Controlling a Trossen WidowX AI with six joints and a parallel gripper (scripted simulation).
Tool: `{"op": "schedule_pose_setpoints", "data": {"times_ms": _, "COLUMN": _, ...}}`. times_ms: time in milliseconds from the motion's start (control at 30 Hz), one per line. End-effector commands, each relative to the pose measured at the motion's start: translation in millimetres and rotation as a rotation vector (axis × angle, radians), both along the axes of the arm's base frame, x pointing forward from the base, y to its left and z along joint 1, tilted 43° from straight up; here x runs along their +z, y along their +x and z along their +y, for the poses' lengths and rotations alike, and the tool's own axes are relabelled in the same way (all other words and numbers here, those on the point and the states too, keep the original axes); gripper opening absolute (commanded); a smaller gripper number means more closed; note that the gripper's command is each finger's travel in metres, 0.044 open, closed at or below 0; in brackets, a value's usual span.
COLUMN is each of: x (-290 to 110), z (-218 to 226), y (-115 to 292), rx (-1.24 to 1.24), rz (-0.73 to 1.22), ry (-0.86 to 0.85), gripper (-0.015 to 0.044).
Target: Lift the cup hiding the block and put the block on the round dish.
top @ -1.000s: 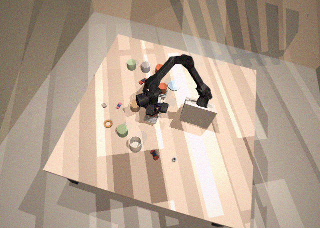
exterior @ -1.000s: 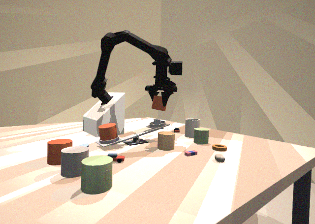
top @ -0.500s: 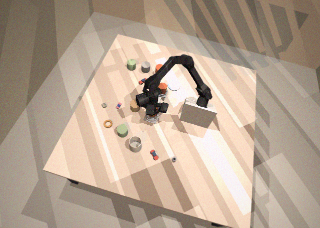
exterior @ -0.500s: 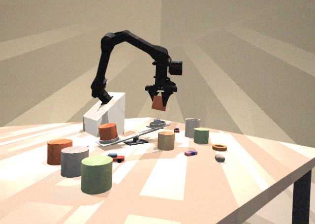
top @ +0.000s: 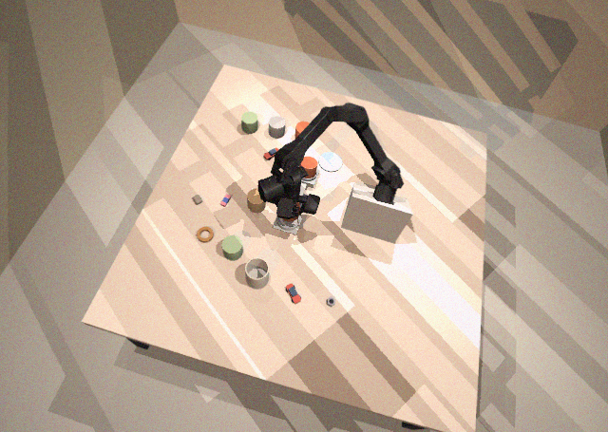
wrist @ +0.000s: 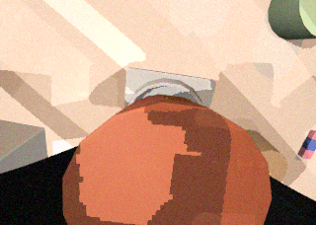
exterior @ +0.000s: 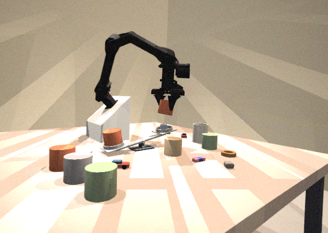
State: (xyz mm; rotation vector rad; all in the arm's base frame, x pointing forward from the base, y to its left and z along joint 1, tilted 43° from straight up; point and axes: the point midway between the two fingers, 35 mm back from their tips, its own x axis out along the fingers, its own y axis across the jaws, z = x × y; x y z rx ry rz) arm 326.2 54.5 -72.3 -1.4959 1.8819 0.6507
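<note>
The hand hangs in the air above the raised end of the balance, its fingers clamped on an orange cup that tilts a little between them. The cup is well clear of the worktop. In the wrist view the cup fills most of the picture, with the grey pad of the balance end showing just beyond its rim.

On that raised end a small grey block sits uncovered inside a ring on the pad, straight below the held cup. The balance slopes down to the left, where the second orange cup stands on the low end, touching its pad.

From above, the round pale dish lies on the worktop just beside the second cup and apart from the hand. The held cup is not over the dish.

The arm rises from a grey wedge-shaped base behind the balance.

Other things stand around on the worktop: a tan cylinder near the balance, a green cylinder, a grey one and an orange one in front at the left, a hollow grey cylinder and another green one at the right, a brown ring, and a few small toy cars.
</note>
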Motion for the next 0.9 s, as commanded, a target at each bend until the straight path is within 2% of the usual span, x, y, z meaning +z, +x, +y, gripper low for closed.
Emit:
{"op": "schedule_pose_setpoints", "data": {"times_ms": 0, "x": 0, "z": 1, "y": 0, "rx": 0.005, "rz": 0.000, "ry": 0.000, "gripper": 0.0000}}
{"op": "schedule_pose_setpoints", "data": {"times_ms": 133, "x": -5, "z": 3, "y": -2, "rx": 0.005, "rz": -0.001, "ry": 0.001, "gripper": 0.0000}}
{"op": "schedule_pose_setpoints", "data": {"times_ms": 733, "x": -128, "z": 36, "y": -71, "rx": 0.005, "rz": -0.019, "ry": 0.017, "gripper": 0.0000}}
{"op": "schedule_pose_setpoints", "data": {"times_ms": 867, "x": -137, "z": 37, "y": -78, "rx": 0.005, "rz": -0.020, "ry": 0.018, "gripper": 0.0000}}
